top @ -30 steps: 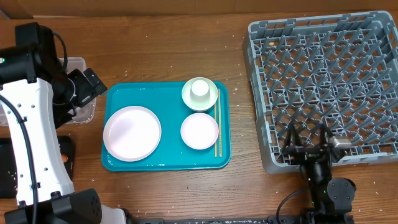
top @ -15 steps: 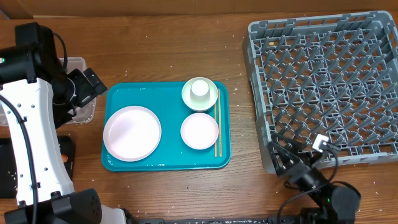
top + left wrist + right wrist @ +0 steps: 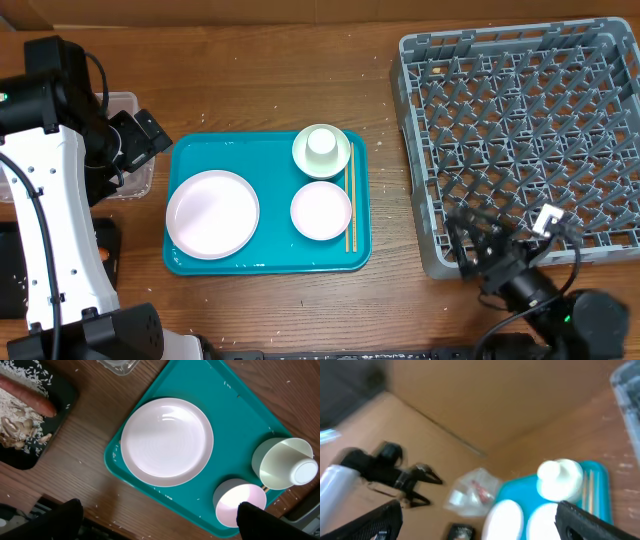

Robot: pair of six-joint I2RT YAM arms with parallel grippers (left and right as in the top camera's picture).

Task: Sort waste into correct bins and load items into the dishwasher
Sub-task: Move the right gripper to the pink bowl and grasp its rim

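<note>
Right gripper (image 3: 474, 232) shifted right along dish rack (image 3: 520, 130) near edge, jaws spread, empty. Left gripper (image 3: 160, 508) unchanged, spread, above teal tray (image 3: 190, 155) holding large plate (image 3: 212, 214), two small dishes (image 3: 321, 211), cup (image 3: 321, 143), chopsticks (image 3: 349, 210). Carrot (image 3: 30, 397), rice scraps (image 3: 15, 415) in black tray (image 3: 67, 395).

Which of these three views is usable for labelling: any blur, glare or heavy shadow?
Overhead: sharp and evenly lit, with no heavy shadows. Left wrist: sharp, with a mild glare patch on the large plate. Right wrist: blurred throughout; the cup and the clear tub show only as soft shapes.
</note>
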